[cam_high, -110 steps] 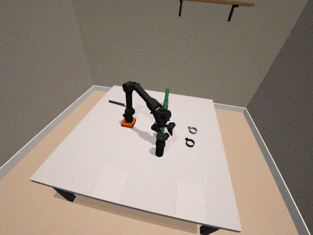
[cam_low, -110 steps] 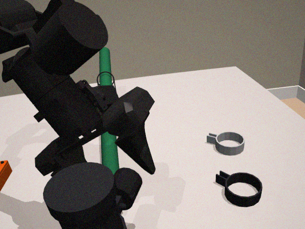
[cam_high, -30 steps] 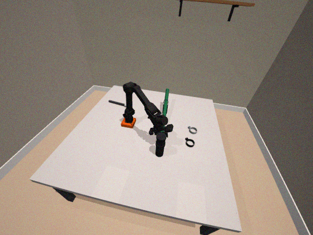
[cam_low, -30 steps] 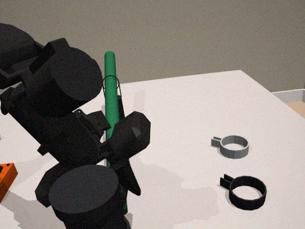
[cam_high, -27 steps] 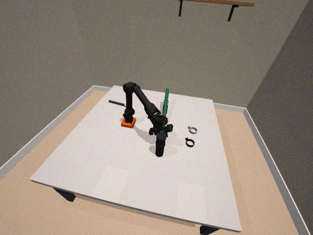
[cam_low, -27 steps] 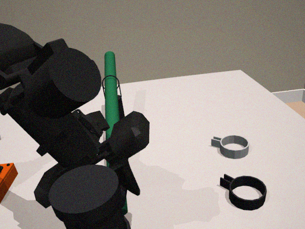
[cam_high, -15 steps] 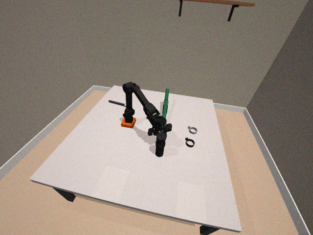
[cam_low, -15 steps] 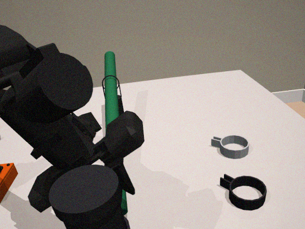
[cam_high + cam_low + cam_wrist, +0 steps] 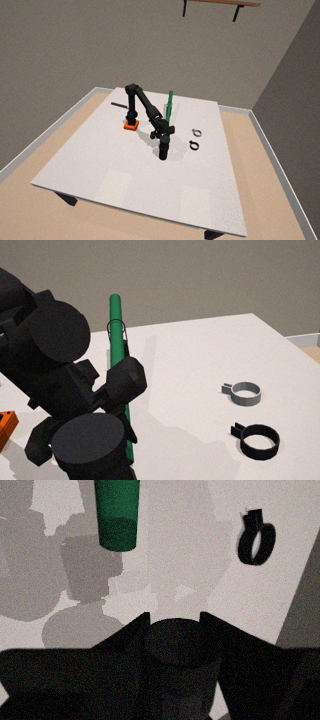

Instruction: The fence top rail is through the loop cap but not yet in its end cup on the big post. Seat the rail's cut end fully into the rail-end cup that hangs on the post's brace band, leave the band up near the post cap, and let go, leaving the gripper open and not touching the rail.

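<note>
The rail [image 9: 116, 343], a green pipe, slopes from the upper middle of the exterior view down to the lower middle. It passes through a thin wire loop [image 9: 116, 319] near its upper end. In the wrist view its cut end [image 9: 117, 530] hangs free in the upper left, above the surface [image 9: 206, 343]. It is well apart from the dark round piece at the bottom centre, so it is not yet seated.

The hand [image 9: 174, 617] is clenched, but not on the rail. Its two dark fingers flank that dark round piece [image 9: 180, 650], which looks like the end cup, though it could be the top of the post; the pictures do not settle which. Judging from this, the grip steadies the receiving part while the pipe stays loose beside it.

The big post [image 9: 163, 149] stands upright at the centre of the top view, just below the hand, and the arm reaches down to it from its orange base [image 9: 131, 126]. Two spare rings lie at the right of the exterior view, one grey [image 9: 245, 401] and one black [image 9: 258, 454]. Both are well clear of the work.

Most of the task seems to remain: the pipe's end must line up with the cup's mouth and slide fully in. The hand would probably need to shift to the pipe for that.
</note>
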Tool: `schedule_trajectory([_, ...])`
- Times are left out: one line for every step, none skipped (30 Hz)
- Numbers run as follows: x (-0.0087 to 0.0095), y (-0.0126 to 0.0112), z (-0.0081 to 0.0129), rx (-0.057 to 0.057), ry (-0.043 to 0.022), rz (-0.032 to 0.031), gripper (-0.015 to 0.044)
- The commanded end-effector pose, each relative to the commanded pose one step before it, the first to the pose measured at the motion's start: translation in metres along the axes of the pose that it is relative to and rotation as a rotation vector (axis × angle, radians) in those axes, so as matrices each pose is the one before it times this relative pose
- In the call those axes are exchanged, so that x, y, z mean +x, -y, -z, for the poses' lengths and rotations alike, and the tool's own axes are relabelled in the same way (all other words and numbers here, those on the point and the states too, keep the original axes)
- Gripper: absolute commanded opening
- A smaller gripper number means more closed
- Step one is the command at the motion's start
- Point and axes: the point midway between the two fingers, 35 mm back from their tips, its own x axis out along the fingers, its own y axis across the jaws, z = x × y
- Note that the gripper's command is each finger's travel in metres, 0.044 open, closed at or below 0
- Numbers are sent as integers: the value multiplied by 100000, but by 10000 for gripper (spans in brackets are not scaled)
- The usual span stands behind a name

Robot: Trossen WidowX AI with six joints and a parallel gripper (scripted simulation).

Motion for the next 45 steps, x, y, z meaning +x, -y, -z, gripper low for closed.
schedule_trajectory([48,24,43,1251,-663,-148,0])
schedule_trajectory([21,38,0,407,-231,4,0])
schedule_trajectory([21,37,0,396,-225,4,0])
schedule_trajectory([18,32,0,341,-194,4,0])
schedule_trajectory([13,23,0,241,-137,2,0])
schedule_trajectory([6,11,0,116,-66,1,0])
schedule_trajectory([0,0,0,0,0,0,0])
schedule_trajectory([0,0,0,0,0,0,0])
schedule_trajectory([-5,-10,0,-106,60,-1,0])
schedule_trajectory([-49,16,-32,-1043,487,220,0])
schedule_trajectory([0,0,0,0,0,0,0])
schedule_trajectory([0,0,0,0,0,0,0])
schedule_trajectory([0,0,0,0,0,0,0])
schedule_trajectory([0,0,0,0,0,0,0])
schedule_trajectory([0,0,0,0,0,0,0])
schedule_trajectory([0,0,0,0,0,0,0])
schedule_trajectory([0,0,0,0,0,0,0])
schedule_trajectory([0,0,0,0,0,0,0])
schedule_trajectory([0,0,0,0,0,0,26])
schedule_trajectory([0,0,0,0,0,0,53])
schedule_trajectory([0,0,0,0,0,0,79])
schedule_trajectory([0,0,0,0,0,0,105])
schedule_trajectory([0,0,0,0,0,0,131])
schedule_trajectory([0,0,0,0,0,0,157])
schedule_trajectory([0,0,0,0,0,0,184])
schedule_trajectory([0,0,0,0,0,0,210])
schedule_trajectory([0,0,0,0,0,0,236])
schedule_trajectory([-61,46,-72,1,9,-7,263])
schedule_trajectory([-111,84,-132,2,16,-13,289])
schedule_trajectory([-166,122,-196,3,23,-19,315])
schedule_trajectory([-226,162,-267,5,31,-23,341])
schedule_trajectory([-258,178,-304,6,35,-24,367])
schedule_trajectory([-293,194,-345,8,39,-24,394])
schedule_trajectory([-328,206,-385,10,43,-23,420])
schedule_trajectory([-352,209,-412,12,46,-19,440])
schedule_trajectory([-364,204,-424,13,46,-15,440])
schedule_trajectory([-370,194,-429,15,46,-10,440])
schedule_trajectory([-372,182,-430,16,46,-5,440])
schedule_trajectory([-297,136,-341,14,37,0,440])
schedule_trajectory([-181,79,-208,9,22,1,440])
schedule_trajectory([-61,26,-69,3,7,1,440])
schedule_trajectory([0,0,0,0,0,0,440])
schedule_trajectory([392,-110,394,490,214,462,440])
schedule_trajectory([-152,158,-291,3684,-78,-159,440])
schedule_trajectory([-260,237,-494,6140,-149,-243,440])
